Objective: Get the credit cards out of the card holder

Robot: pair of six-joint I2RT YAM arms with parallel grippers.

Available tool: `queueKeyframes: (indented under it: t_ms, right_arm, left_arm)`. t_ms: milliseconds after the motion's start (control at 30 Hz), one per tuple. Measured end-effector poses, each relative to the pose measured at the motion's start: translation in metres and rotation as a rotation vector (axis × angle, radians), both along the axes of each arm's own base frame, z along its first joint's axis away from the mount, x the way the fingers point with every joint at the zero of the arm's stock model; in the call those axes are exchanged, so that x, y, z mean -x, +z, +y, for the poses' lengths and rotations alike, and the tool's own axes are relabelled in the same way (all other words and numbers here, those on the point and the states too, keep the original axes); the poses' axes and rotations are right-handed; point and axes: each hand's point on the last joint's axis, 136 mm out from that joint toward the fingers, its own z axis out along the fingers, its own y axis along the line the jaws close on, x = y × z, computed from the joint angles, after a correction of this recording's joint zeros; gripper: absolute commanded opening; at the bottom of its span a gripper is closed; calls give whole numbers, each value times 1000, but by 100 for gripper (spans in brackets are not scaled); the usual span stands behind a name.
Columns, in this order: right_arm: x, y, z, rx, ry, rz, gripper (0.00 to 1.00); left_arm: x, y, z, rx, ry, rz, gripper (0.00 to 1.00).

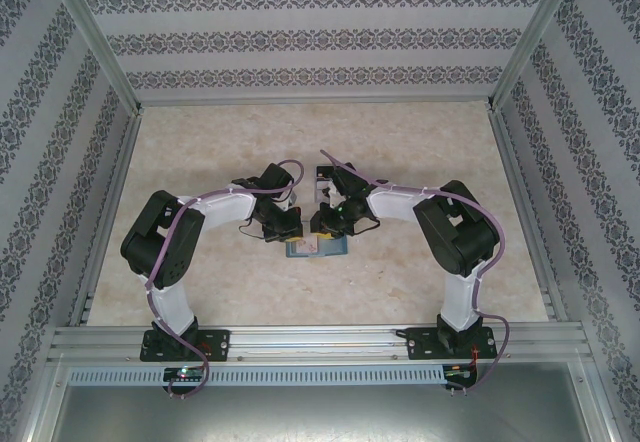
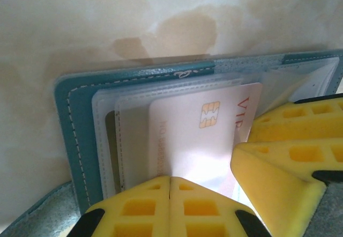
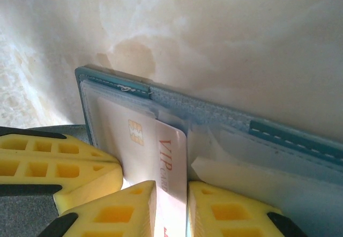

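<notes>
- Credit card (image 2: 198, 140), pale with a gold chip and red VIP lettering: it sits partly out of a clear sleeve of the card holder (image 2: 75, 119). The holder lies open and flat on the table (image 2: 161, 22), between the two arms.
- Right gripper (image 3: 171, 187): I read its jaws as closing on the card's exposed edge, one yellow pad on each side, with the card running through the slot between them.
- Left gripper (image 2: 170, 182): its jaws are fully closed, pads touching each other, set at the holder's near edge just beside the right gripper. I cannot tell whether they nip the sleeve or only press on it.
- Step in hand, as I judge it: draw the card clear of the sleeve.
- Procedure: I pull with the right arm along the line in which the card already protrudes, low and level, in the card's own plane. Any twist risks wedging a corner in the sleeve.
- I use the left arm as the anchor. If the holder slides with the card, I stop and re-seat it.
- The pinch must be firm, because the card is thin and slick and only its edge lies between the pads.
- A darker shape shows in the far-left sleeve. I cannot confirm that it is a second card.
</notes>
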Motion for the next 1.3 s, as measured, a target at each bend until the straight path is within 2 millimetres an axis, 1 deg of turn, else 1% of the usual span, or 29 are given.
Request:
queueKeyframes:
  t_ms: [267, 500, 900, 1067, 1300]
  right_arm:
    - [1, 2, 1, -41, 3, -30, 20]
    - [3, 2, 0, -50, -10, -32, 14]
    - [3, 16, -1, -63, -8, -54, 6]
    - [5, 19, -7, -26, -5, -60, 4]
    - [7, 22, -20, 53, 2, -69, 4]
  left_arm:
    - [0, 0, 0, 0, 2, 2, 1]
    - [0, 0, 0, 0, 2, 1, 1]
    - [0, 3, 1, -2, 3, -5, 1]
    - [2, 1, 5, -27, 7, 3, 1]
    - [3, 0, 5, -33, 6, 0, 1]
